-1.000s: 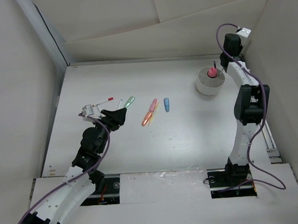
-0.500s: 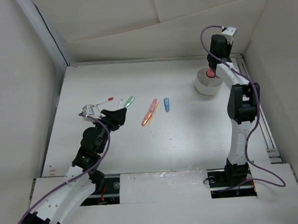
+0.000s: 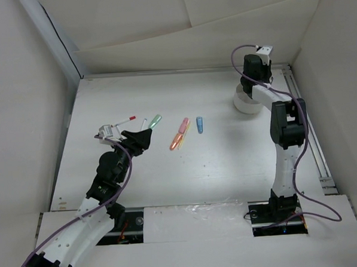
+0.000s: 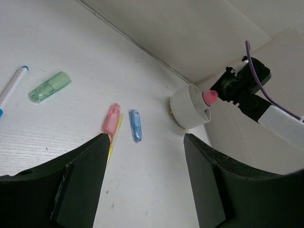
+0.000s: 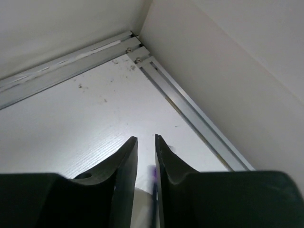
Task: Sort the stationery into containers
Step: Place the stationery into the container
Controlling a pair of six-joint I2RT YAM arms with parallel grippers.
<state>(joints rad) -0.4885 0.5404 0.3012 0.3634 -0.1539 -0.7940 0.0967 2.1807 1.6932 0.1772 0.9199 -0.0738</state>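
Risk lies with the right gripper [image 5: 146, 140]: its wrist view shows only a thin slit between the fingers, and I cannot tell whether they grip the pink-capped item [image 4: 210, 97]. The left wrist view, right of centre, shows that item at the cup [image 4: 183, 111] rim, against the gripper's tip. Released off-centre, it could catch the wall and drop outside. In the top view, upper right, the arm covers most of the cup, so its compartments are hidden. The left gripper [image 3: 145, 134], centre left, stands wide apart and empty. Just beyond it lie several loose pieces, well apart from the cup, among them: red-tipped pen [image 3: 125, 120], green marker [image 3: 155, 120], pink marker [image 3: 180, 133], blue marker [image 3: 199, 124]. A careless approach could roll them.
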